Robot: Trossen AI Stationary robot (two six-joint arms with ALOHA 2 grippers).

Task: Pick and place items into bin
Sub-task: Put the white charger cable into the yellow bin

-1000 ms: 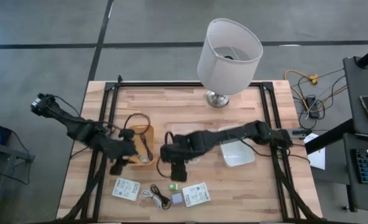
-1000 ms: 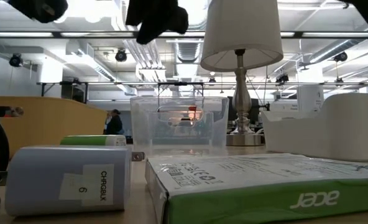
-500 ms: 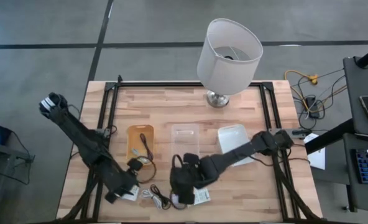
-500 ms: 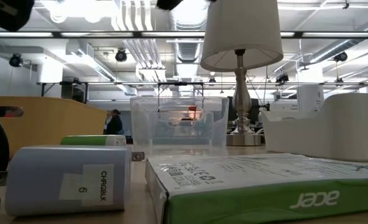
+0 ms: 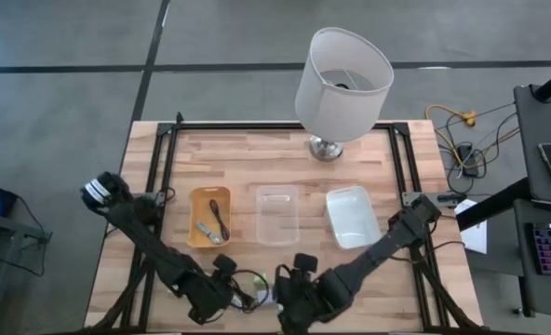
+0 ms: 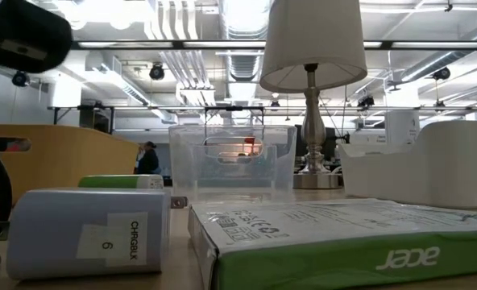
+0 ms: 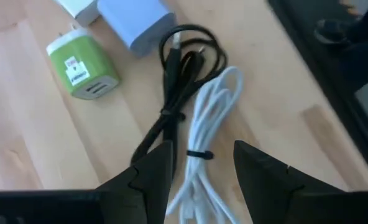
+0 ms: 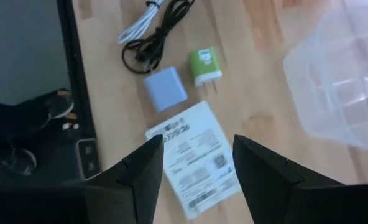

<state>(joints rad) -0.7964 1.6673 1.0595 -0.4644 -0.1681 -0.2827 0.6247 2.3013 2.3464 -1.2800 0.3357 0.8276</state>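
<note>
My left gripper [image 7: 202,146] is open above a white coiled cable [image 7: 206,124] and a black coiled cable [image 7: 184,68], near the table's near edge; its fingers stand on either side of the white cable. A green cube [image 7: 81,68] and a grey-blue cube [image 7: 134,22] lie beyond. My right gripper [image 8: 196,140] is open above a flat white packet [image 8: 193,155], which lies flat on the wood by the grey-blue cube [image 8: 165,87] and green cube [image 8: 204,65]. In the high view both arms [image 5: 257,296] hide these things. No purple pen shows.
A yellow tray [image 5: 208,197] holding a dark cable, a clear bin [image 5: 277,214] and a white bin [image 5: 353,216] stand in a row mid-table. The white lamp [image 5: 342,74] stands at the far edge. Black frame rails [image 5: 164,167] run along both table sides.
Both grippers have gone from the middle of the table, by the yellow tray and clear bin, toward the table's near edge. They now hang over the loose things there and hide them in the high view. The things lie where they were.
</note>
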